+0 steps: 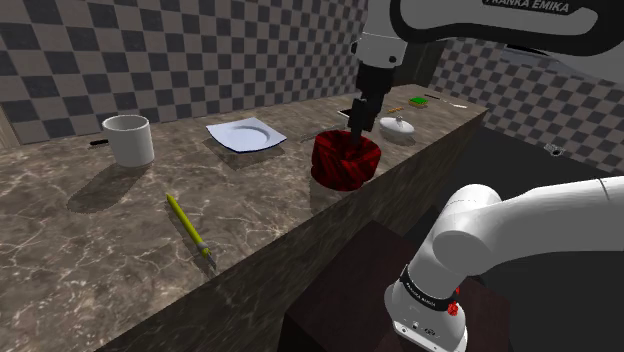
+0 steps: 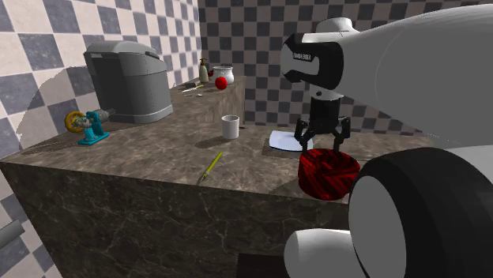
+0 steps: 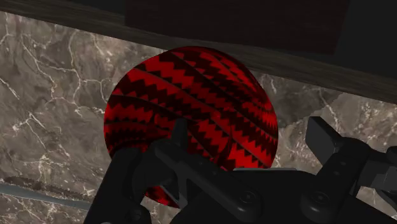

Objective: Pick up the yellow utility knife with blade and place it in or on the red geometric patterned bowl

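Note:
The yellow utility knife is long and thin and lies flat on the marble counter, well apart from the gripper. The red bowl with a black zigzag pattern stands near the counter's front edge. I see nothing inside it in the wrist view. My gripper hangs just above the bowl, open, with nothing between its fingers. In the shoulder view the knife lies to the left of the bowl, closer to the camera.
A white mug and a white plate sit behind the knife. A small white lidded dish stands beyond the bowl. A grey appliance and a teal tool occupy the counter's far end.

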You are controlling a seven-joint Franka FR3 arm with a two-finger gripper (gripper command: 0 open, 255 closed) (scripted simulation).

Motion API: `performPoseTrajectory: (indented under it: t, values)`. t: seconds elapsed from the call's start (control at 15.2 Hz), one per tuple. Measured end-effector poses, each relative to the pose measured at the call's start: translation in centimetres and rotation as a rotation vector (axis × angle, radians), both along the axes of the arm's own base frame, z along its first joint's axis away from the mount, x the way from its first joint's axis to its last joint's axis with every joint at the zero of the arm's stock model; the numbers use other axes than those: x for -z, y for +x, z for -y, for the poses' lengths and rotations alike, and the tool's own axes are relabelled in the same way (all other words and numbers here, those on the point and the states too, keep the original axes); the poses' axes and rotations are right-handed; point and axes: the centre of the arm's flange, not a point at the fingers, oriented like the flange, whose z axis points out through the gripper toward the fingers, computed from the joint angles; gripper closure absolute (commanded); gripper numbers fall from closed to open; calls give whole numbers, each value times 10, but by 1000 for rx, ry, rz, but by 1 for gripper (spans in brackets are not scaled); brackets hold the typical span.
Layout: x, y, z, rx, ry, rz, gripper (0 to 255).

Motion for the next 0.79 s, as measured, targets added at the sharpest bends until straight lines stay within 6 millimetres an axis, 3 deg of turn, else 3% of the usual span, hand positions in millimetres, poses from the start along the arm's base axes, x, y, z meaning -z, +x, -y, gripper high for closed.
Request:
performPoseTrajectory:
  t: [0.2,0.79]
  values:
    - [4,-1,-15,9,-1,10,0]
    - [37,9,-121,86,-5,84,0]
